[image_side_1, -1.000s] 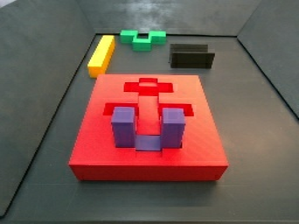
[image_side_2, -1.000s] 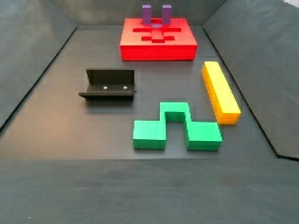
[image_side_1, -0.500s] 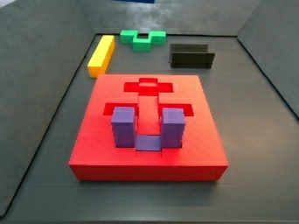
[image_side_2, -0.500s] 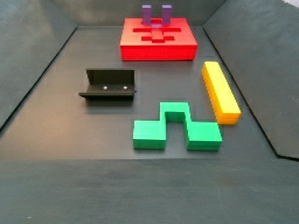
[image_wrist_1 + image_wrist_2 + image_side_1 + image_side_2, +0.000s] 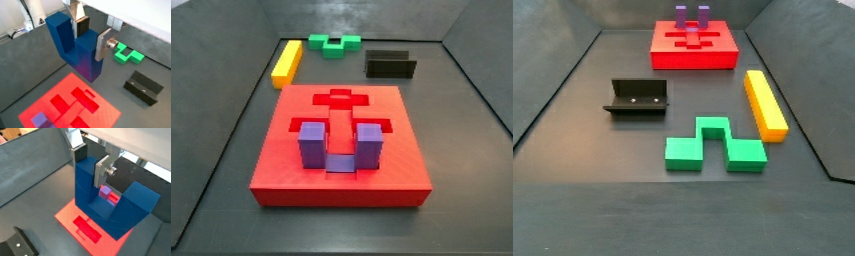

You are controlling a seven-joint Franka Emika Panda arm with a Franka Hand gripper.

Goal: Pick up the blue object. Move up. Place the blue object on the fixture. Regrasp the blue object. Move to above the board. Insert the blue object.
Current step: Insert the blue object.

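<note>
Gripper [image 5: 91, 31]: in both wrist views you see its silver fingers [image 5: 102, 172] pinching one leg of the blue object [image 5: 75, 47], which hangs in the air above the board [image 5: 67, 107]. Only the far finger's tip is hidden behind the blue leg, and the gripper body is cut off at the frame edge. In a wrist view the blue object [image 5: 110, 203] covers much of the board [image 5: 83, 223], so you cannot make out which recess lies beneath it. Neither side view shows the gripper or the blue object.

Board [image 5: 291, 165]: the purple piece [image 5: 338, 145] stands in a recess near one end; a cross-shaped recess remains open beside it.

Floor: the fixture [image 5: 636, 98] stands empty, well apart from the board [image 5: 694, 58]. The green block [image 5: 714, 145] lies just beside the yellow bar [image 5: 764, 103].
</note>
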